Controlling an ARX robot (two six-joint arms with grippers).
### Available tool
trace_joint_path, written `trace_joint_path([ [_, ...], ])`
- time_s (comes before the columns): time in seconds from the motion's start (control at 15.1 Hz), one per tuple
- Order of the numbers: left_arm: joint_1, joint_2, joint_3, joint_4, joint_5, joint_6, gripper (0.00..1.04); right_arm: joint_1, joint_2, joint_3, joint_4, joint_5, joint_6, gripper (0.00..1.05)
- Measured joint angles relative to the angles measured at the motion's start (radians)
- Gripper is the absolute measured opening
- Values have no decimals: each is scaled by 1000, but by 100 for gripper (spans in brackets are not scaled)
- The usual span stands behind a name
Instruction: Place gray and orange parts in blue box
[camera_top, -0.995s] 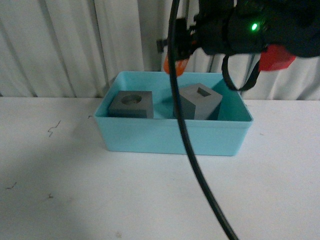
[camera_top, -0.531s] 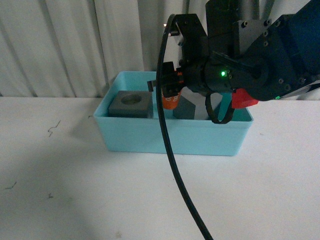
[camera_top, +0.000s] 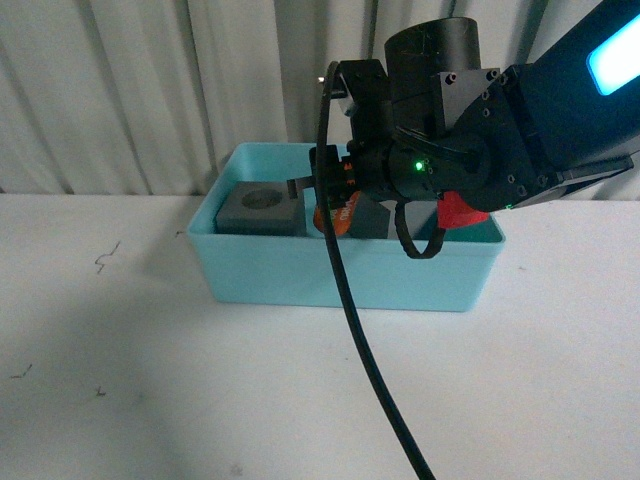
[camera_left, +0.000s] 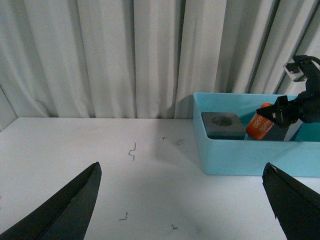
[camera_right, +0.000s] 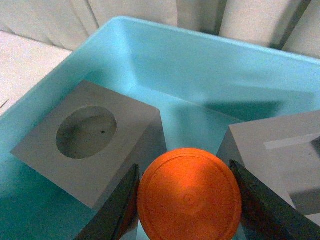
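The light blue box (camera_top: 340, 275) stands on the white table. Inside it, a gray cube with a round recess (camera_top: 262, 207) sits at the left and a gray cube with a square recess (camera_right: 280, 150) at the right, mostly hidden by my arm in the front view. My right gripper (camera_top: 335, 205) is shut on the orange cylinder (camera_right: 189, 196) and holds it inside the box, between the two cubes. The cylinder also shows in the left wrist view (camera_left: 261, 128). My left gripper (camera_left: 185, 200) is open and empty above the table, left of the box (camera_left: 250, 155).
White curtains hang behind the table. A black cable (camera_top: 370, 360) runs from my right arm down across the front of the box. Small dark marks (camera_left: 132, 151) lie on the table left of the box.
My right gripper has come down with the orange cylinder from above the box's back rim into the box, between the two cubes.
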Motion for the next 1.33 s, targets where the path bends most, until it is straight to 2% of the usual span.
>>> trace_joint_path([
  [0.4, 0, 0, 0, 0, 0, 0, 98, 10, 35, 9, -22, 4, 19, 50],
  [0.53, 0, 0, 0, 0, 0, 0, 98, 10, 35, 9, -32, -2, 22, 69],
  [0.66, 0, 0, 0, 0, 0, 0, 98, 8, 35, 9, -3, -9, 37, 93],
  [0.73, 0, 0, 0, 0, 0, 0, 98, 8, 31, 1, 18, -13, 53, 100],
  [0.8, 0, 0, 0, 0, 0, 0, 98, 6, 16, -23, 37, -12, 60, 97],
  [0.93, 0, 0, 0, 0, 0, 0, 98, -4, -57, -100, 99, -13, 65, 98],
  [1.13, 0, 0, 0, 0, 0, 0, 98, -55, -383, -336, 206, -23, 60, 98],
  [1.26, 0, 0, 0, 0, 0, 0, 98, -142, -721, -606, 201, 31, 51, 98],
  [1.33, 0, 0, 0, 0, 0, 0, 98, -196, -883, -759, 133, 74, 62, 98],
])
